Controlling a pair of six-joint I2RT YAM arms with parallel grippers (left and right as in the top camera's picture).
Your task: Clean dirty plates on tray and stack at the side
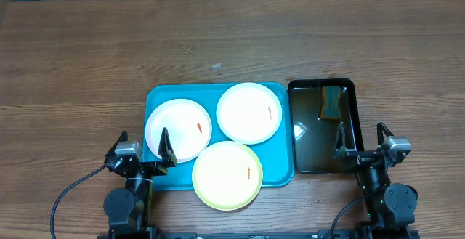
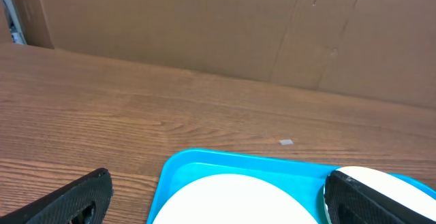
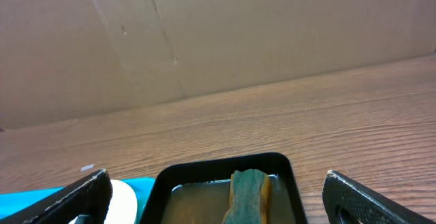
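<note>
Three plates lie on the turquoise tray (image 1: 156, 97): a white plate (image 1: 178, 128) at the left, a second white plate (image 1: 249, 112) at the back right, and a pale yellow plate (image 1: 227, 174) overhanging the front rim. Each carries a small orange-red smear. My left gripper (image 1: 144, 148) stands open at the tray's front left corner, one finger over the left white plate's edge. In the left wrist view that plate (image 2: 231, 200) sits between the open fingers (image 2: 75, 200). My right gripper (image 1: 361, 143) is open at the black tray's front right.
A black tray (image 1: 349, 86) of brownish liquid stands right of the turquoise one, with a green and yellow sponge (image 1: 332, 102) at its far end; the sponge (image 3: 246, 193) also shows in the right wrist view. Bare wooden table lies behind and to the left. A cardboard wall (image 2: 204, 26) backs the table.
</note>
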